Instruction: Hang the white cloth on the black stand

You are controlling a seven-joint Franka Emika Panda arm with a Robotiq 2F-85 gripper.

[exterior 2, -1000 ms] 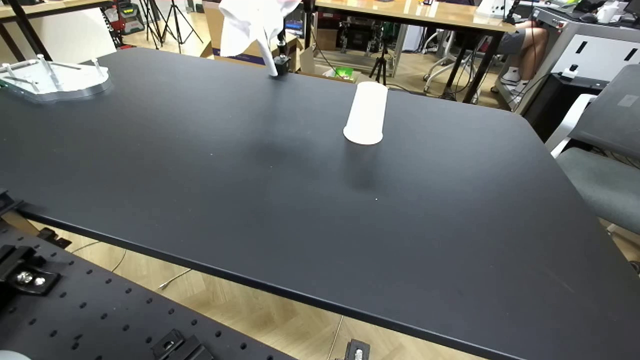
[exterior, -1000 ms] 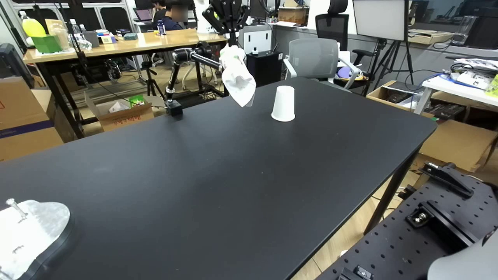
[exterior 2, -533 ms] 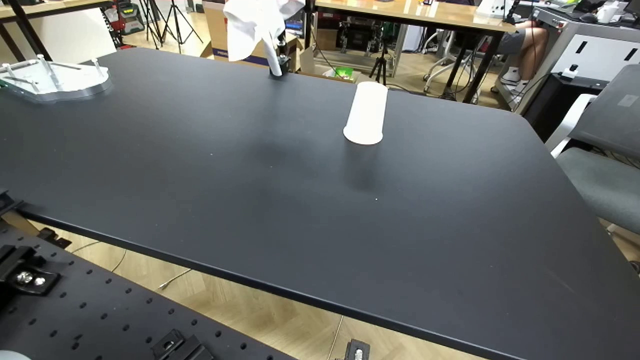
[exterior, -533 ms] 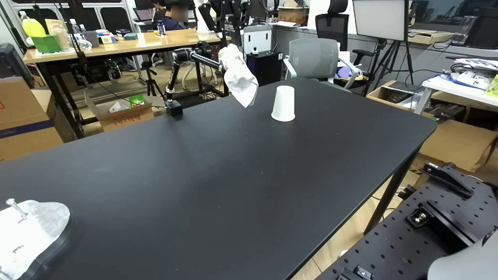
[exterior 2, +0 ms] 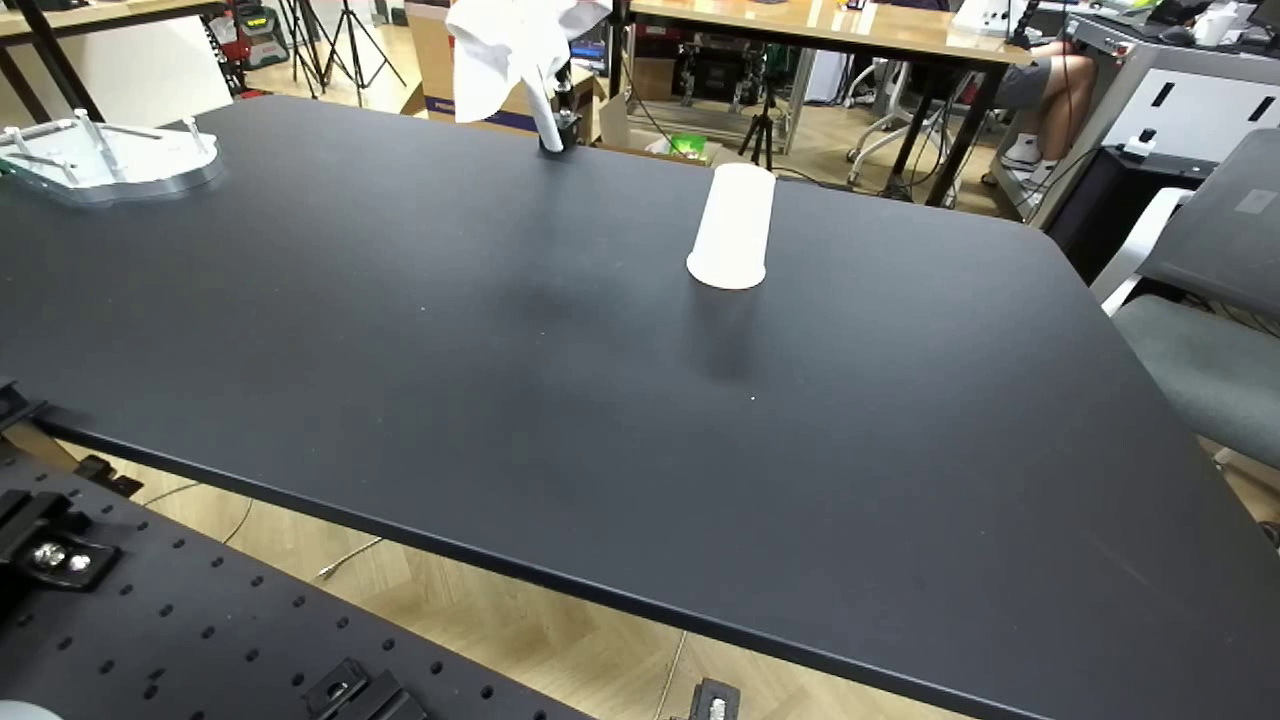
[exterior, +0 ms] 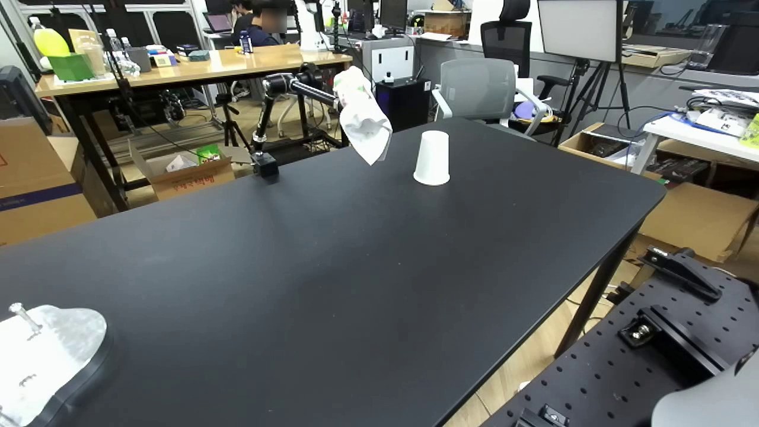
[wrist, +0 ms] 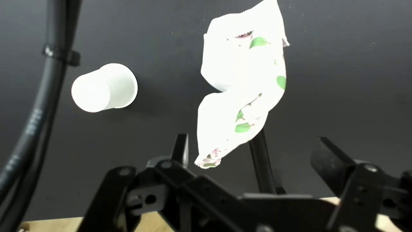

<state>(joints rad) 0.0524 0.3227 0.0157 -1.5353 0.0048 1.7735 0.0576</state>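
Hanging over the outer arm of the black stand (exterior: 274, 87), the white cloth (exterior: 364, 123) droops to a pointed corner, the arm's end hidden beneath it. The stand's foot (exterior: 265, 165) sits at the edge of the table (exterior: 356, 267) opposite the perforated mounting plate (exterior: 599, 385). In the wrist view the tool (wrist: 253, 146) spreads its jaws wide with nothing gripped; neither exterior view shows it. I judge the release done and the task nearly finished; the next move probably calls for a clean retreat upward, jaws wide, so that no fold snags.

Soft and thin by the look of it, the cloth carries green leaves and faint pink marks, its hem finely toothed, its middle narrowed to a waist. The stand is smooth jointed tubing. Nearer the corner by the grey chair (exterior: 477, 89), an upturned white cup (exterior: 432, 157) tapers toward its top, its wider rim on the table. Toward the edge away from that chair lies a pale plate (exterior 2: 145, 162) with rounded lobes and short pegs (exterior: 26, 318).
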